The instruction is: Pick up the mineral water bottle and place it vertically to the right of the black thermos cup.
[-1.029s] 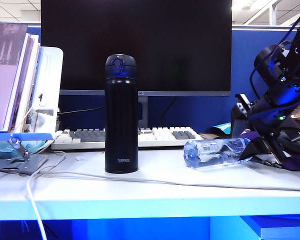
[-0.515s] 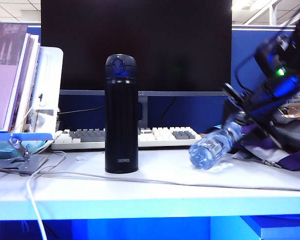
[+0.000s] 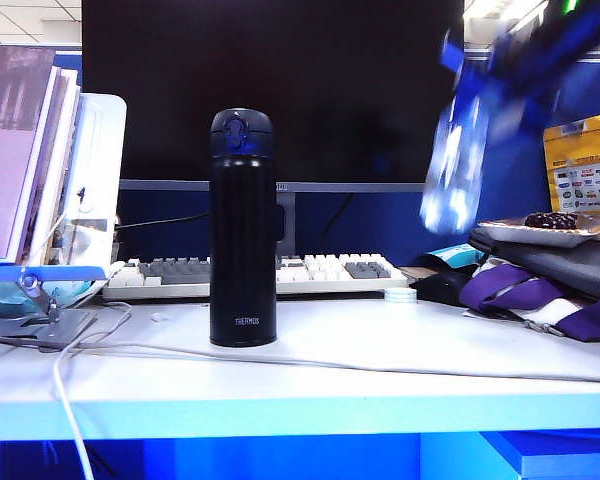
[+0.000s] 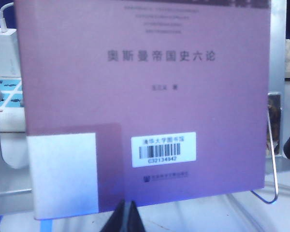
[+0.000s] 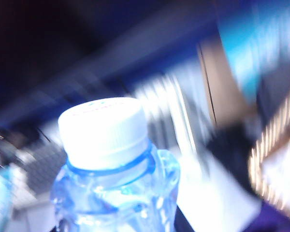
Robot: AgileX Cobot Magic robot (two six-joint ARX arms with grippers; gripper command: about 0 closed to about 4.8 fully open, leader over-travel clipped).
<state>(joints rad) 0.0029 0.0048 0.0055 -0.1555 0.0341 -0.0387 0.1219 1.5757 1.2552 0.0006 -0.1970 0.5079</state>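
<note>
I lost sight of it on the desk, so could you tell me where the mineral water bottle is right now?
The mineral water bottle is in the air in the right gripper, high on the exterior view's right, well right of the black thermos cup.

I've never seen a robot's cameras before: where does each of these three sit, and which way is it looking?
Exterior view: at desk height in front, facing the thermos and monitor; the right arm shows as a blur holding the bottle aloft.
Left wrist view: on the idle left arm, facing a book; the shut left gripper shows.
Right wrist view: on the moving right arm, looking along the bottle to its cap; the fingertips just show at the bottom.
Shared: exterior and right wrist views both show the bottle.
</note>
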